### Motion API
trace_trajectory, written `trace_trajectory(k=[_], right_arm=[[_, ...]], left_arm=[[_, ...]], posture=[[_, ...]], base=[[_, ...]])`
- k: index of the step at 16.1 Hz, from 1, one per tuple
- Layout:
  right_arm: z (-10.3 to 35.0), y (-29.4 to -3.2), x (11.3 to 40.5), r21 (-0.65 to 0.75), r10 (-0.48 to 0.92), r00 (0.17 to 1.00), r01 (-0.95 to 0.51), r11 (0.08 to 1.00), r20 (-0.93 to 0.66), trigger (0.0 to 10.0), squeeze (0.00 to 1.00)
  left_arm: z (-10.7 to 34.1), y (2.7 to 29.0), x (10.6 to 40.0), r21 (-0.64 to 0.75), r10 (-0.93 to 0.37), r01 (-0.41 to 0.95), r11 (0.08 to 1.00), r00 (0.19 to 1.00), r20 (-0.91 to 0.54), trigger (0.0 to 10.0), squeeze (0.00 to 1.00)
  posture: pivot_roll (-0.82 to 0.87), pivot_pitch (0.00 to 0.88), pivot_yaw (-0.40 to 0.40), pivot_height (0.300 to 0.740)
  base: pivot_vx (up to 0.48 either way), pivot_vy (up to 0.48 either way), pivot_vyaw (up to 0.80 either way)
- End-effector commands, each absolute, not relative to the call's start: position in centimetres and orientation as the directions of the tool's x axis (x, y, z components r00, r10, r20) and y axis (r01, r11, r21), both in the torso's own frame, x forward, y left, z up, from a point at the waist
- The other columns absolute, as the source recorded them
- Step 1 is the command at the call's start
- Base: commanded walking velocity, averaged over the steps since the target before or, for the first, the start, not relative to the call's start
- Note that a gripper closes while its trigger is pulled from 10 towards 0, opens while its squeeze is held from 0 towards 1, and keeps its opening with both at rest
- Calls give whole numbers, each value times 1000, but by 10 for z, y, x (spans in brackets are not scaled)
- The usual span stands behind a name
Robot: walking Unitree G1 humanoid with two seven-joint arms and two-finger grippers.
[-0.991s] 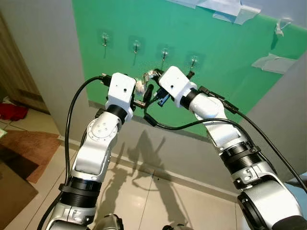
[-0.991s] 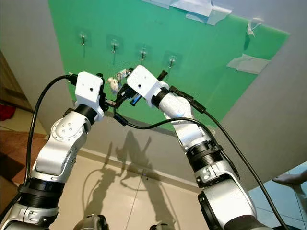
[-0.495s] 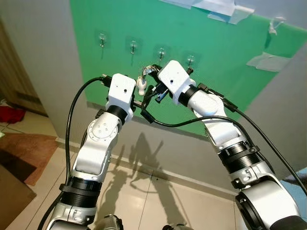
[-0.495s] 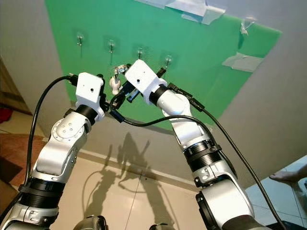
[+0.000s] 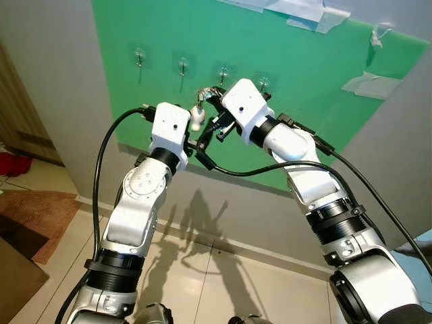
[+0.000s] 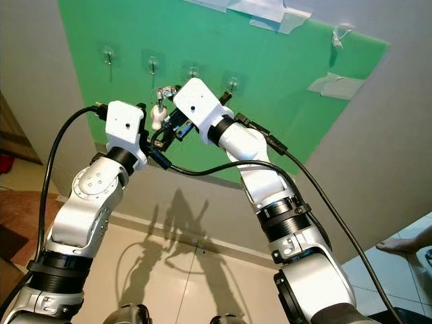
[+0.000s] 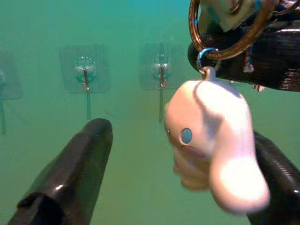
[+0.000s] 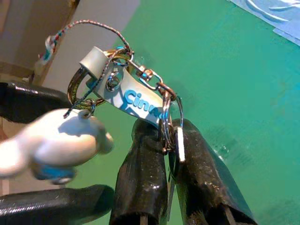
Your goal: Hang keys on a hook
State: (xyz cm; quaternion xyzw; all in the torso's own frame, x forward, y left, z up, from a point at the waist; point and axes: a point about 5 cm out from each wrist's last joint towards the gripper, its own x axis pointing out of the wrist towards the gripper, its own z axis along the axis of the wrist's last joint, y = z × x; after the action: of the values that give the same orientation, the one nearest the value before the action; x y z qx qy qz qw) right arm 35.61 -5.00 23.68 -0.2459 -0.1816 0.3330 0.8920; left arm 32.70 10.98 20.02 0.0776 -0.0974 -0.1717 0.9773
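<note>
A green board (image 5: 297, 74) was fixed to the grey wall (image 5: 57, 81). On it sat a row of four clear adhesive hooks (image 5: 182, 65), evenly spaced, with pale tape patches (image 5: 368, 84) further along. Below lay a beige tiled floor (image 5: 196, 283), carrying a brown rug (image 5: 37, 212).

The keys (image 8: 140, 93) blur up close, their blades hidden behind the right tool (image 8: 171, 154).

Home hallway: tiled floor (image 5: 223, 283), rug (image 5: 40, 216).
</note>
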Motion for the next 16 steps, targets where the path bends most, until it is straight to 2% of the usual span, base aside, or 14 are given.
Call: trace_trajectory(k=[1, 16], right_arm=[[238, -55, 356, -547, 677, 717, -504, 668, 165, 0, 0], [226, -60, 358, -573, 665, 738, -496, 652, 117, 0, 0]], left_arm=[[203, 108, 327, 185, -361, 329, 926, 915, 179, 0, 0], [204, 103, 323, 191, -412, 375, 907, 886, 213, 0, 0]], posture=[[-14, 36, -101, 740], [-14, 41, -103, 740]], base=[[0, 0, 0], [0, 0, 0]])
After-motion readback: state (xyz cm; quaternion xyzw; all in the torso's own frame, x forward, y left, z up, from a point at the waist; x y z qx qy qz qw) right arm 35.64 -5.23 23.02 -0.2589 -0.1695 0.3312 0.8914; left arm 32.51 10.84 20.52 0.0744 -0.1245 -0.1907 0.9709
